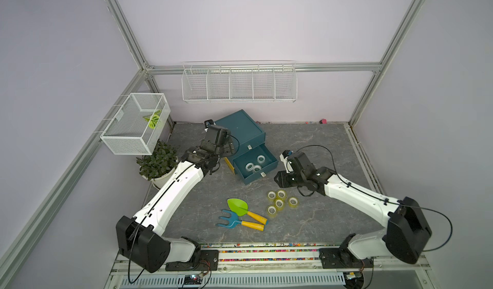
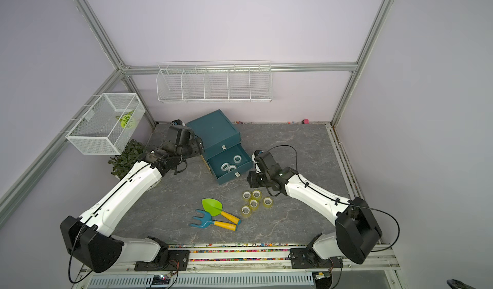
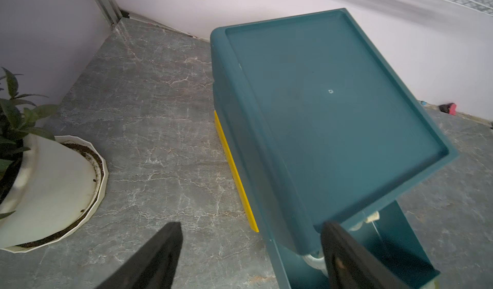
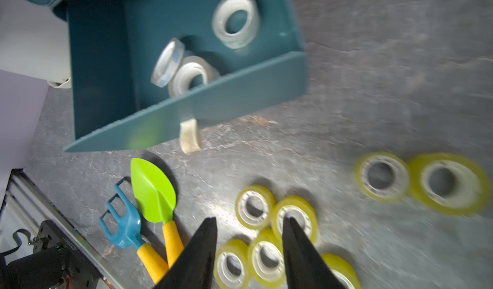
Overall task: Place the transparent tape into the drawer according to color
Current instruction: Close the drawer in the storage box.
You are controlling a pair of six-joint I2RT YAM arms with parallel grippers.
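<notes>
Whitish tape rolls [image 1: 261, 158] are stored in the teal drawer [image 1: 253, 177]. Yellow-green rolls [image 4: 254, 206] are near the spread, empty right claw [image 4: 248, 218]; none is pinched. Left claw [image 3: 251, 223] is spread too.

No legible text, brand or number anywhere; faint print on black base unit [image 4: 66, 241] unreadable.

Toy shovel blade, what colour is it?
The shovel blade is lime green; the right wrist view shows it best.

light: soft, even | shadows: faint | right wrist view: motion-blurred, yellow tape rolls [image 4: 382, 177] smeared
</notes>
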